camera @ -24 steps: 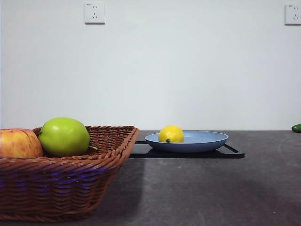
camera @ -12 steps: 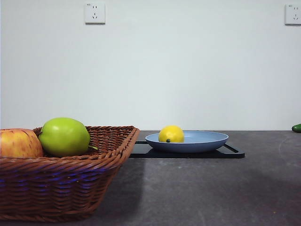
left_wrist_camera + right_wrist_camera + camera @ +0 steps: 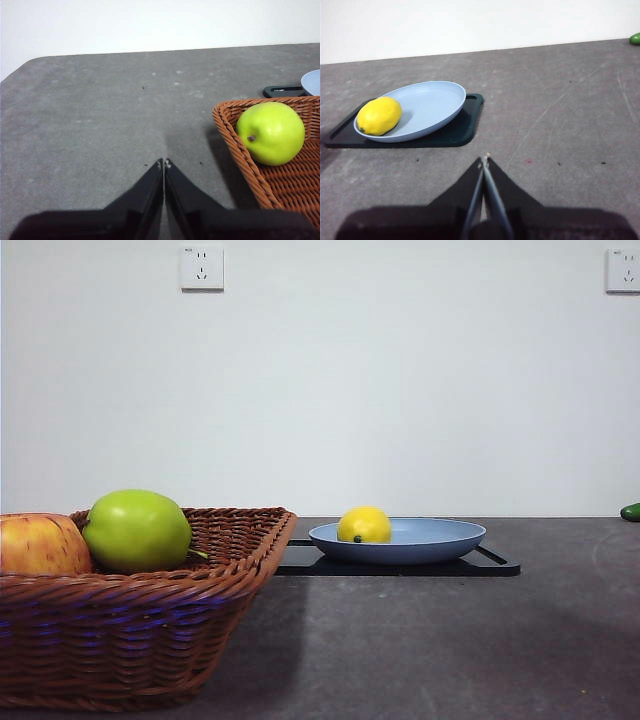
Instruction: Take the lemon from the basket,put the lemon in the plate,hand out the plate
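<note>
The yellow lemon (image 3: 364,525) (image 3: 379,115) lies in the light-blue plate (image 3: 430,540) (image 3: 432,102), at its left side in the front view. The plate rests on a flat black tray (image 3: 495,564) (image 3: 465,131). The brown wicker basket (image 3: 150,625) (image 3: 285,185) stands at the near left. My right gripper (image 3: 484,160) is shut and empty, above the table a short way off from the plate. My left gripper (image 3: 163,162) is shut and empty over bare table beside the basket. Neither arm shows in the front view.
A green apple (image 3: 137,531) (image 3: 270,133) and a red-yellow apple (image 3: 40,545) lie in the basket. A small green thing (image 3: 630,511) (image 3: 634,38) sits at the far right table edge. Dark grey table (image 3: 450,640) stretches in front of the tray.
</note>
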### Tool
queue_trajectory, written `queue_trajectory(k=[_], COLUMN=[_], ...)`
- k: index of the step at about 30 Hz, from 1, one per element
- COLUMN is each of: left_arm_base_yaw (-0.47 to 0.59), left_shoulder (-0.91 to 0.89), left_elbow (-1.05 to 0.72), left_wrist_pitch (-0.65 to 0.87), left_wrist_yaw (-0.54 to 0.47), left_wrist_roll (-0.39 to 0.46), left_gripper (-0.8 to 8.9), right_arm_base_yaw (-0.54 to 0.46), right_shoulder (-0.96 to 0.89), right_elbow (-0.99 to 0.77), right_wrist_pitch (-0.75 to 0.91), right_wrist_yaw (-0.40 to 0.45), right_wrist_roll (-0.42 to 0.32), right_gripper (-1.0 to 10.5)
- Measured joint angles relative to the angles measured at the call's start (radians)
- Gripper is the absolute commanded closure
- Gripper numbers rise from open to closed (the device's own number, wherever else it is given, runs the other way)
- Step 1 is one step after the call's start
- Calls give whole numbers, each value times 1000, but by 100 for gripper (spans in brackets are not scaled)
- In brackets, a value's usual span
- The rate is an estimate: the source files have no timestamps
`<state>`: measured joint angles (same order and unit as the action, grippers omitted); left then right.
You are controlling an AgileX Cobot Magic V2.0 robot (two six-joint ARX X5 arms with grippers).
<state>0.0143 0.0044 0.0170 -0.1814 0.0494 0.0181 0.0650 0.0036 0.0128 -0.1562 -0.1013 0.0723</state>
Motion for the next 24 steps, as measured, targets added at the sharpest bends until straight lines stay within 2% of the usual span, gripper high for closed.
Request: queue_trajectory(k=[24], left_arm_base_yaw=[0], left_shoulder=[0], left_elbow=[0], left_wrist_pitch=[0], left_wrist_yaw=[0], left_wrist_roll=[0], left_gripper=[805], right_arm_base_yaw=[0], right_shoulder=[0], right_elbow=[0], right_wrist_pitch=[0], right_wrist_yaw=[0], right_wrist_roll=[14], right_gripper=[936])
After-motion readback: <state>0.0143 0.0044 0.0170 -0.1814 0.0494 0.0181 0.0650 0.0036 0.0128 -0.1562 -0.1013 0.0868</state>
